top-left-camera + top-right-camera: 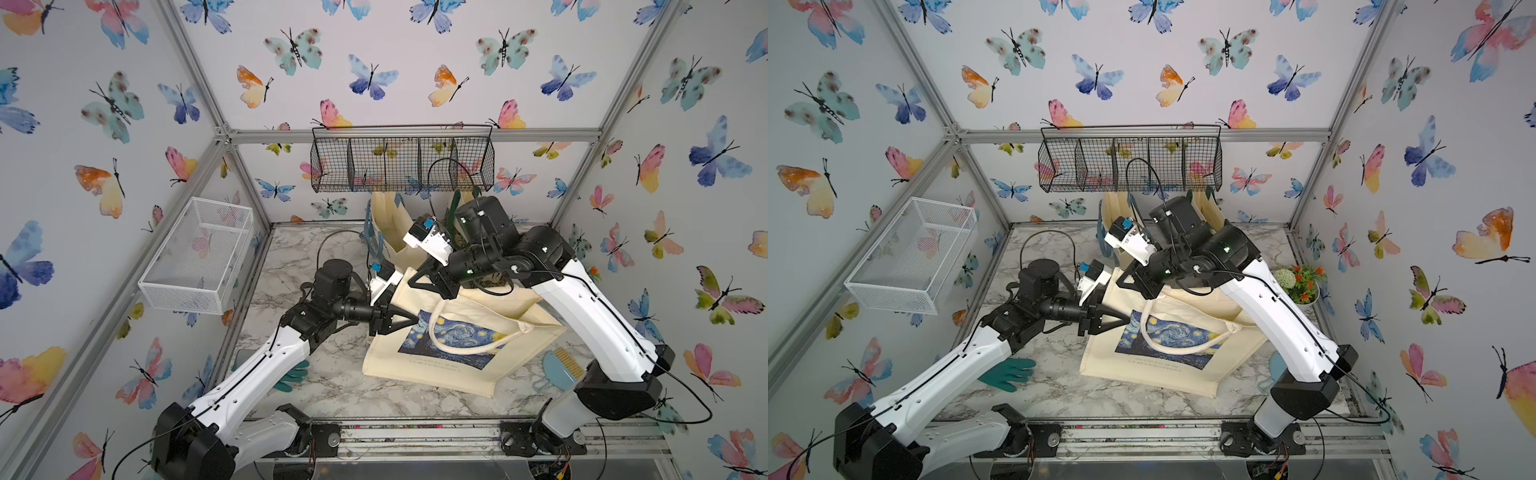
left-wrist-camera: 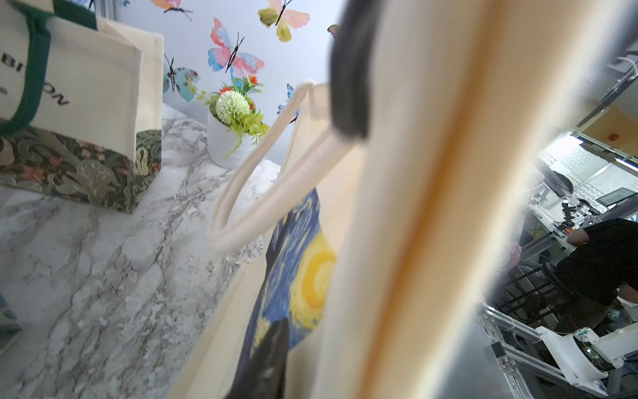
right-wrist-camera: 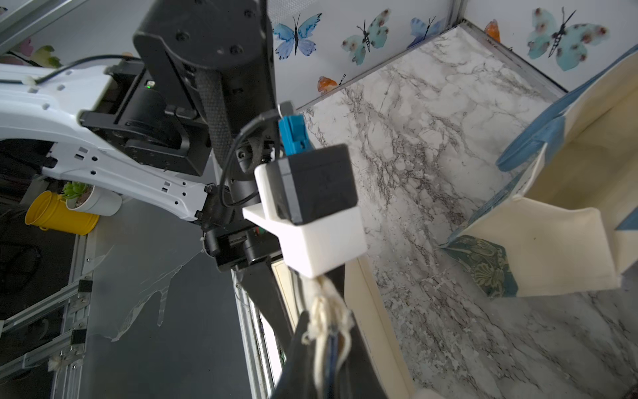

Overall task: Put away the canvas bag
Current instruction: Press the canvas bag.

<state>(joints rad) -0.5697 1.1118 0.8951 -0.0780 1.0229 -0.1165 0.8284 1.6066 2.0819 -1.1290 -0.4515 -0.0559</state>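
**A:** Top views first. The bag (image 1: 436, 374) sprawls mid-surface (image 1: 332, 386), print up, with its handle (image 1: 431, 332) looped across the print. The right gripper (image 1: 415, 279) pinches the bag's top corner, and the left gripper (image 1: 411, 321) noses in at the bag's edge.

**B:** Left one clamped?

**A:** Can't tell from here. It reads as the lift-and-gather step. My guess is the bag goes up by the totes (image 1: 388, 232) under the black basket (image 1: 403, 162) behind it, so the next move needs that handle freed.

**B:** Left wrist?

**A:** Bag cloth (image 2: 397, 207) fills the frame past one finger (image 2: 345, 79), so the grip is unclear. A flowerpot (image 2: 224, 145) stands beyond the bag.

**B:** Right wrist?

**A:** A frayed bag seam (image 3: 328, 317) is squeezed between closed jaws.

**B:** Obstacles?

**A:** A glove (image 1: 1009, 374) and a brush (image 1: 559, 370) lie just beside the bag, and the totes crowd the spot behind it.
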